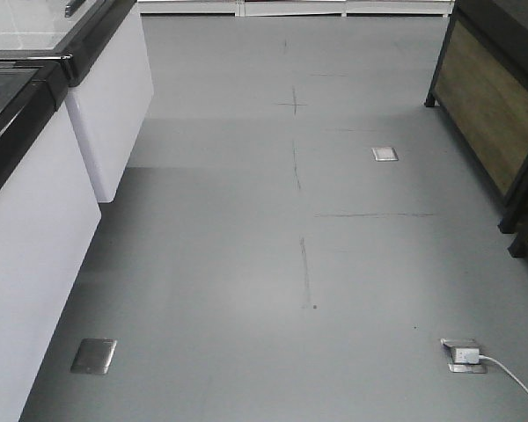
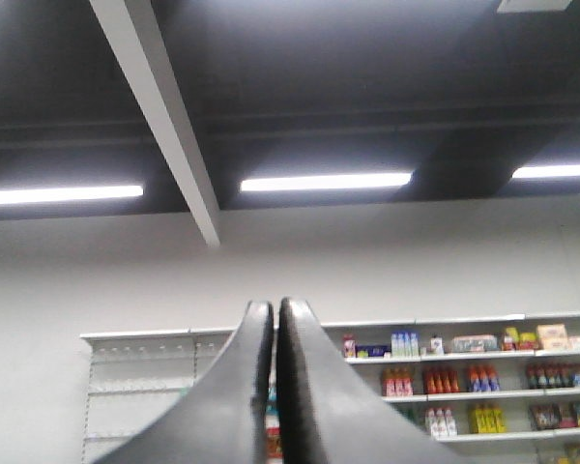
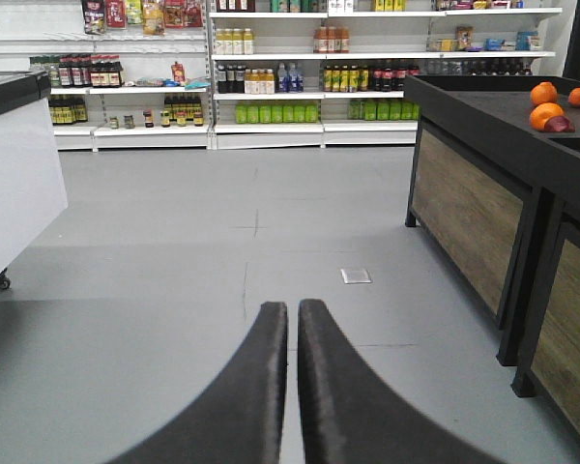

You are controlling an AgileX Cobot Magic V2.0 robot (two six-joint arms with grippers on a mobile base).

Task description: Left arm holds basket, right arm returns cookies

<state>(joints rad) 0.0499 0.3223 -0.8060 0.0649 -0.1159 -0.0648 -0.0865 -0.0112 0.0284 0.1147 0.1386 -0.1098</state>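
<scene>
R hand (image 3: 292, 307) closed (wide floor (image 3: 174, 222) ahead).

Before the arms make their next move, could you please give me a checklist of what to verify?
1. Basket in view: not ok; no camera shows it.
2. Cookies in view: not ok; no camera shows them.
3. Left gripper holding something: cannot tell; shut, aimed at the ceiling, nothing visible in it.
4. Right gripper ready to grasp: not ok; shut and empty.
5. Floor ahead free: ok, except the white cable at the floor socket.
6. Black stand clear of the right gripper: ok, well apart.
</scene>
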